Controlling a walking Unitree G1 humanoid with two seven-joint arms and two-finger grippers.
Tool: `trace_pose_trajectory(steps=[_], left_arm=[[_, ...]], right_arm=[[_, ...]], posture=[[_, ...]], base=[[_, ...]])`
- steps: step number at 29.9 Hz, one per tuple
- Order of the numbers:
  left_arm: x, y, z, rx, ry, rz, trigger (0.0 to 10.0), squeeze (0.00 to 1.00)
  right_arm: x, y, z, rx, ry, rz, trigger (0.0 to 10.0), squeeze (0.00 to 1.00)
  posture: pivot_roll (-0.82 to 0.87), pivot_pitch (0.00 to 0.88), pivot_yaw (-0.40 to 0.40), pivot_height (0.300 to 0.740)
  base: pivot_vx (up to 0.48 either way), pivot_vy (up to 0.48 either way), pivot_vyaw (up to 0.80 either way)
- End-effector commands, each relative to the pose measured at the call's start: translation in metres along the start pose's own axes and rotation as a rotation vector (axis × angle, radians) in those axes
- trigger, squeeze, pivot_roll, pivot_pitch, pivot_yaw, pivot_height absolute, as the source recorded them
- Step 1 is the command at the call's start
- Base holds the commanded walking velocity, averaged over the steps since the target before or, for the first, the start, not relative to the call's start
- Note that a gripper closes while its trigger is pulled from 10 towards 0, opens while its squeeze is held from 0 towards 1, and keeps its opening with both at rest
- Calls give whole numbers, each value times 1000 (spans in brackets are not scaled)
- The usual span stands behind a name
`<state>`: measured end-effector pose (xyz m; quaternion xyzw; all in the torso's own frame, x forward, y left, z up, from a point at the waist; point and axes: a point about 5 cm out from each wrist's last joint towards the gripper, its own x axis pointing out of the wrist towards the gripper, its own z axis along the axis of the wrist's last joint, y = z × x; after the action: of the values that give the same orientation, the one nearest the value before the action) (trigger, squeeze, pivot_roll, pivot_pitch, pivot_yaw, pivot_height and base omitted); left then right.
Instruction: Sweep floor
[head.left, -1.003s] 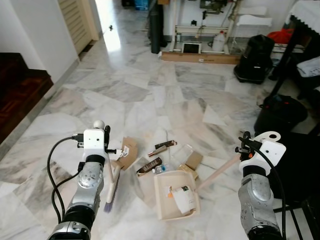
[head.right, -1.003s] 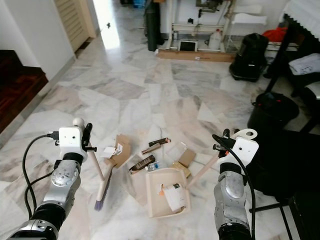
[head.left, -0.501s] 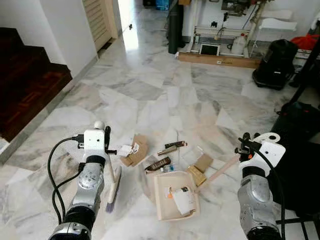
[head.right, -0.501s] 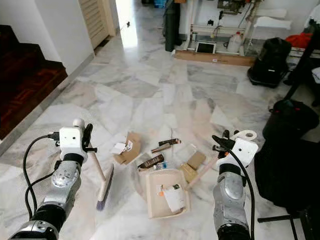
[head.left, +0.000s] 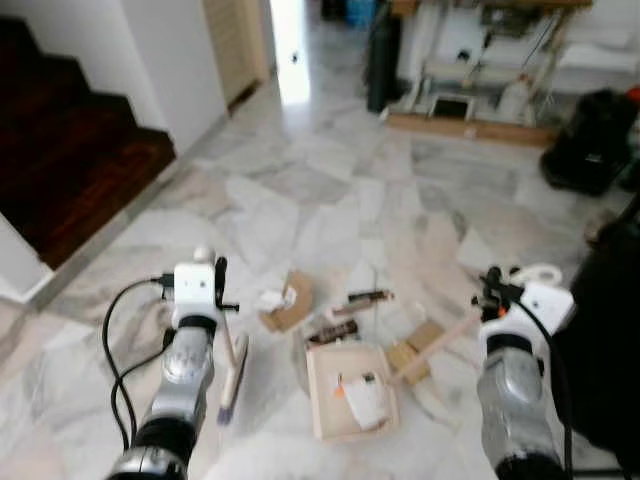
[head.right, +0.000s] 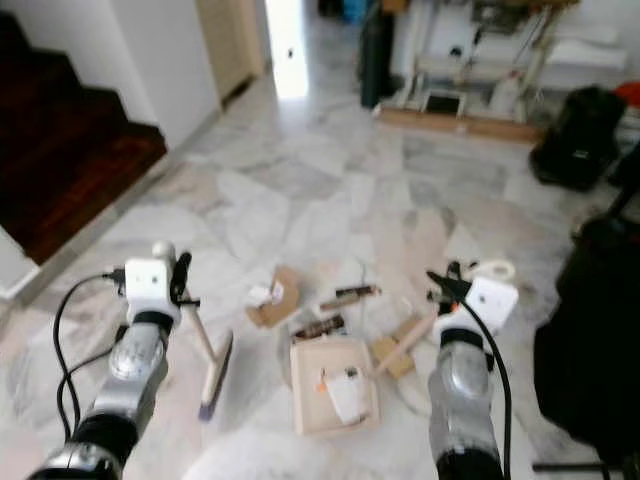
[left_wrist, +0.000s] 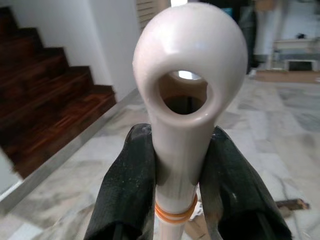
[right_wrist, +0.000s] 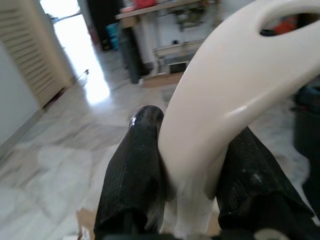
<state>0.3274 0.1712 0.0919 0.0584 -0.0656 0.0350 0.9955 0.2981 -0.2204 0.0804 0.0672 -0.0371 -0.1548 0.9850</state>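
Counted one broom (head.left: 233, 364), one dustpan (head.left: 349, 391), two cardboard scraps (head.left: 288, 305) (head.left: 421, 338), two dark wrappers (head.left: 368, 297) on the floor (head.left: 330, 205).

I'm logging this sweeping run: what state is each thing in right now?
Left tool: shut on cream broom handle.
Right tool: shut on cream dustpan handle.
Broom head: bristles down on marble floor.
Beige dustpan tray: flat on floor, holding litter.
Brown cardboard scrap: loose, unswept.
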Motion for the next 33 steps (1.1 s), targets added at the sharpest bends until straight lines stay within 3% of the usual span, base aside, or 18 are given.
trace_pose_trajectory(steps=[1,24,33], left_arm=[[1,8,4,14,-24,29,10000,0],[-1,6,4,11,-20,28,10000,0],[-2,5,2,1,-4,30,10000,0]], right_arm=[[4,12,11,24,-48,35,10000,0],[5,15,13,37,-50,46,10000,0],[5,13,11,65,-36,30,10000,0]], posture=[[-47,0,5,740],[-53,0,5,740],[-54,0,3,740]], base=[[0,0,800],[0,0,800],[0,114,52]])
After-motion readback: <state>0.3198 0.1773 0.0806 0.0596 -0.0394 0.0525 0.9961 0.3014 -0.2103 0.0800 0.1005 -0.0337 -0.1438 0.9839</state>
